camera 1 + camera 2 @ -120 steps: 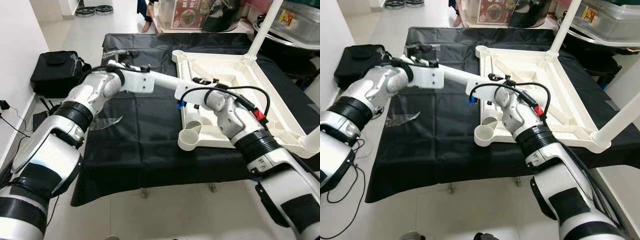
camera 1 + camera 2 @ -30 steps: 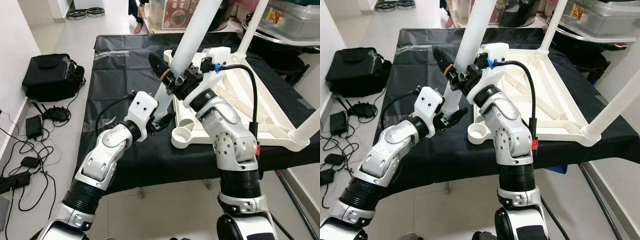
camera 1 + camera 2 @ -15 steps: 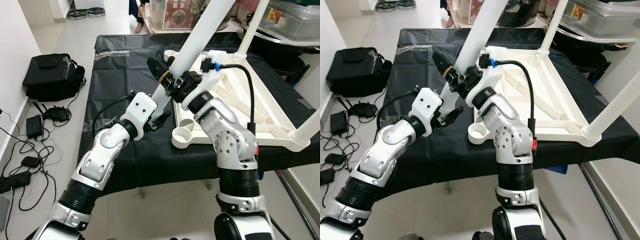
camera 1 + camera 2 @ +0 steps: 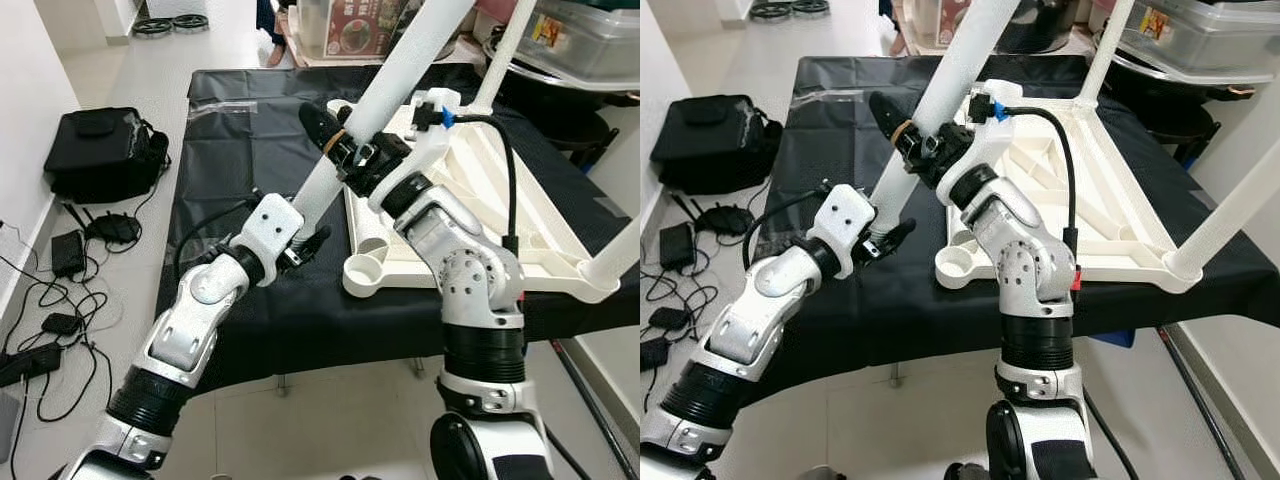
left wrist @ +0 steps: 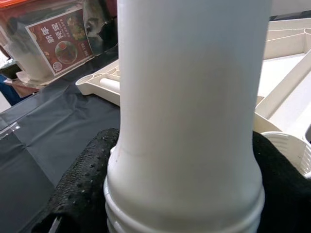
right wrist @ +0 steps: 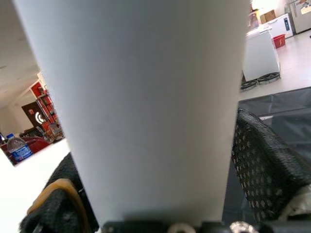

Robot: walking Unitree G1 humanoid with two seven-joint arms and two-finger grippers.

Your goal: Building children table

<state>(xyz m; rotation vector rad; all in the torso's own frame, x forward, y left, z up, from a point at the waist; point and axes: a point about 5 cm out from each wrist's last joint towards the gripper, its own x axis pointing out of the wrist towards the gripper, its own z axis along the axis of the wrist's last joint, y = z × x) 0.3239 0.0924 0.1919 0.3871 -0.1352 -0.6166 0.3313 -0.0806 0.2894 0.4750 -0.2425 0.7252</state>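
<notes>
Item: white table leg point(image 4: 395, 75), a long plastic tube held tilted above the near part of the counter point(image 4: 215, 300), lower end toward the robot, upper end running out of the top of the head views. Left hand point(image 4: 298, 245): clenched on the lower end of the leg, black textured fingers point(image 5: 80, 187) pressed against both sides of the tube just above its ribbed end, as the left wrist view shows. Right hand point(image 4: 335, 145): grasping the same leg higher up, black fingers point(image 6: 265, 165) wrapped on either side of the tube; one long finger juts out to the left of the leg in the head views. Counter: covered with black sheeting. Inverted white tabletop point(image 4: 505, 215): lies underside up on the right half of the counter, ribbed frame showing, an open round socket point(image 4: 367, 273) at its near left corner just beside the right arm. Fitted legs: one point(image 4: 505, 45) stands upright at the far corner, another point(image 4: 615, 250) rises from the near right corner. Floor, left of the counter: black bag point(image 4: 100, 150) and loose cables point(image 4: 45, 320). Beyond the counter: a clear bin with a printed food label point(image 4: 355, 25); a grey plastic tub point(image 4: 585, 40) at far right.
</notes>
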